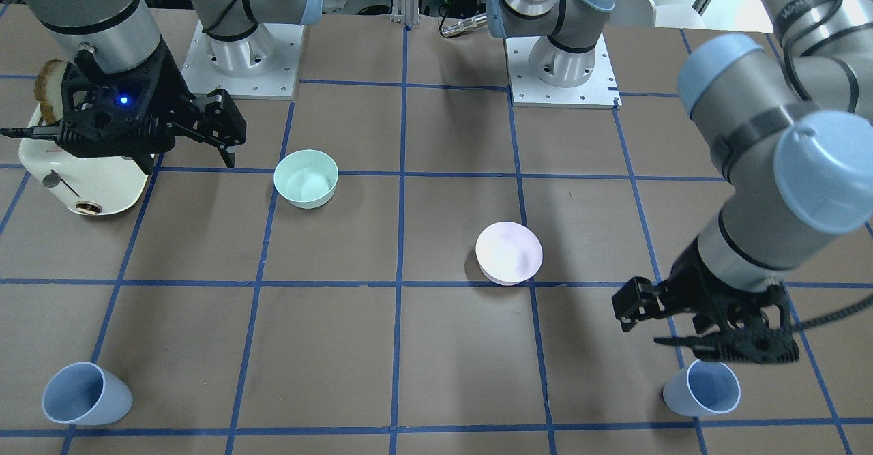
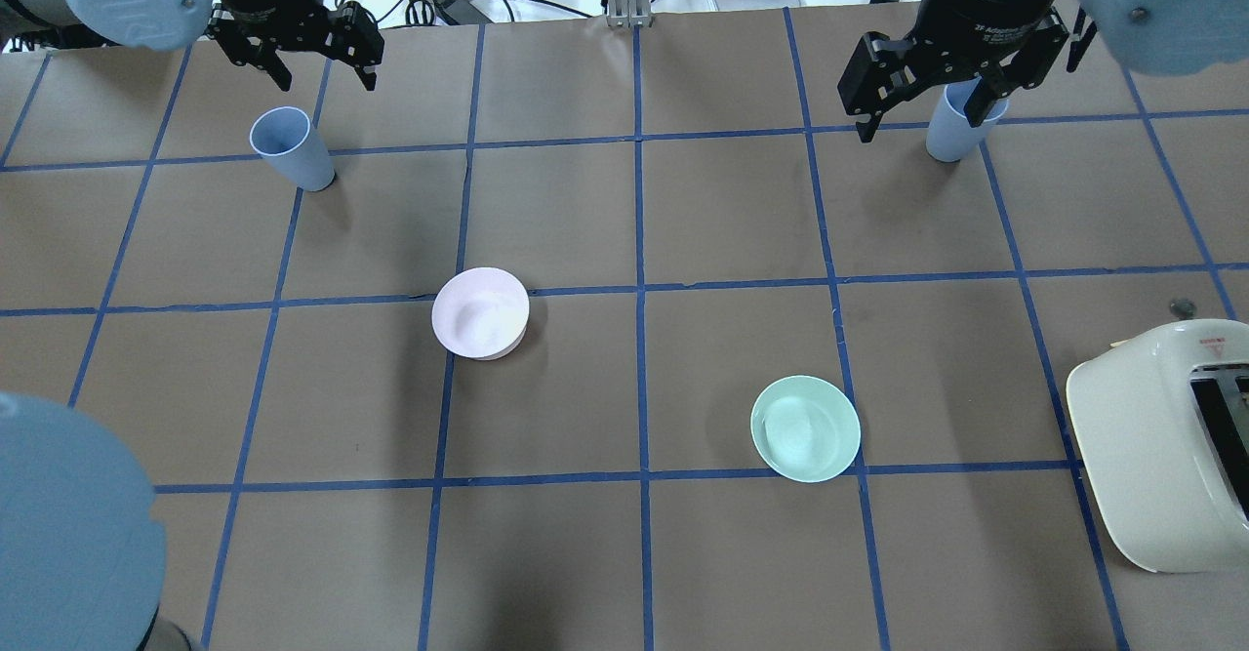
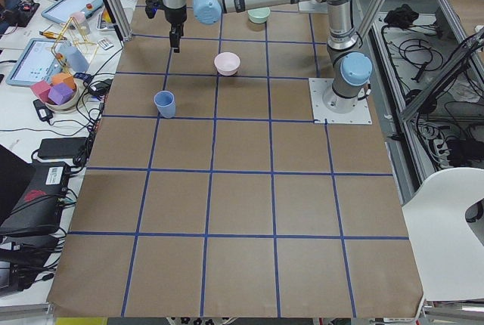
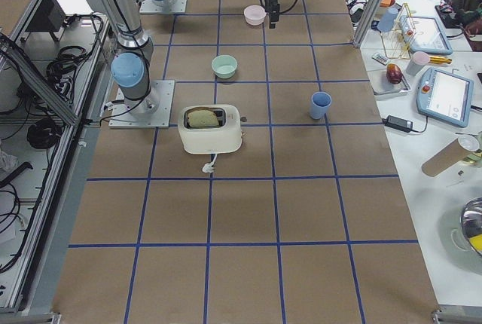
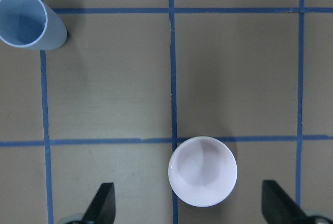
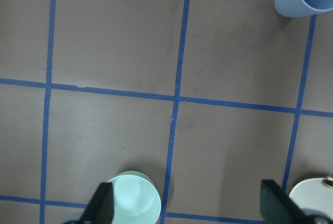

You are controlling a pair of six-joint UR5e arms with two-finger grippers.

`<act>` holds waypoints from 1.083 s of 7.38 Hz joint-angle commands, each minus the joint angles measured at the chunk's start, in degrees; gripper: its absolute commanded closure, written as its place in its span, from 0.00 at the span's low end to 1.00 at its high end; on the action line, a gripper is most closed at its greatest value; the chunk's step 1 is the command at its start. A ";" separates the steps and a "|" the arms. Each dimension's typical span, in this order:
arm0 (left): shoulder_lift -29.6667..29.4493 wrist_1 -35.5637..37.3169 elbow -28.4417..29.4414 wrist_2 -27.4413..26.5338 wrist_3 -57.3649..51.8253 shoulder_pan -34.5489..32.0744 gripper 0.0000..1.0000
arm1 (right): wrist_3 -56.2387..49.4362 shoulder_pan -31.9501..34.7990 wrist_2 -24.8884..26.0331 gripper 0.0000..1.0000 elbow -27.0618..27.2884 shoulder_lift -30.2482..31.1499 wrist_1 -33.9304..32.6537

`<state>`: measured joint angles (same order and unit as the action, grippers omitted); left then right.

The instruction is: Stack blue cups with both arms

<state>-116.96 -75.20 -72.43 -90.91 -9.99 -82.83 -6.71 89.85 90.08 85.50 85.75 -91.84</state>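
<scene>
The brown gridded counter (image 2: 634, 553) carries everything. The left arm (image 1: 771, 141) and right arm (image 1: 95, 11) both reach out over its far half, each hanging high with nothing held.

The left claw (image 2: 327, 65) is spread wide and empty, and so is the right claw (image 2: 922, 95). A white toaster (image 2: 1151, 446) stands on the robot's right. The green bowl (image 2: 805, 428) and pink bowl (image 2: 480, 312) sit mid-counter.

The two cups stand upright, mouths up, well apart along the far edge. The left cup (image 2: 291, 148) is nearer the left claw and the right cup (image 2: 956, 129) nearer the right claw.

In the left wrist view the left cup lies off toward the upper left corner, while the pink bowl sits between the fingers. The right wrist view is much the same: the right cup is at the upper right corner and the green bowl is by one finger.

Each claw, I judge, must shift outward and descend. Nothing blocks either path, and the bowls lie behind.
</scene>
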 commanded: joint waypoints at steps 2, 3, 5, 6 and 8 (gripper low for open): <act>-10.64 3.48 4.31 -1.89 -7.14 3.89 0.00 | 0.03 0.06 -0.08 0.00 0.02 -0.06 -0.09; -11.70 3.48 4.22 -3.20 -7.06 4.16 0.00 | 0.03 0.06 -0.08 0.00 0.02 -0.06 -0.09; -12.50 3.13 3.96 -4.62 -6.80 4.25 0.00 | 0.12 0.06 -0.08 0.00 0.02 -0.06 -0.09; -12.85 2.96 3.87 -4.62 -6.89 4.25 0.21 | 0.12 0.06 -0.08 0.00 0.02 -0.06 -0.09; -13.03 2.69 3.78 -4.62 -7.06 4.25 0.85 | 0.12 0.06 -0.08 0.00 0.10 -0.06 -0.09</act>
<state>-129.86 -72.39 -68.59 -95.48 -16.91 -78.58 -6.60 89.91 90.00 85.54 85.69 -91.90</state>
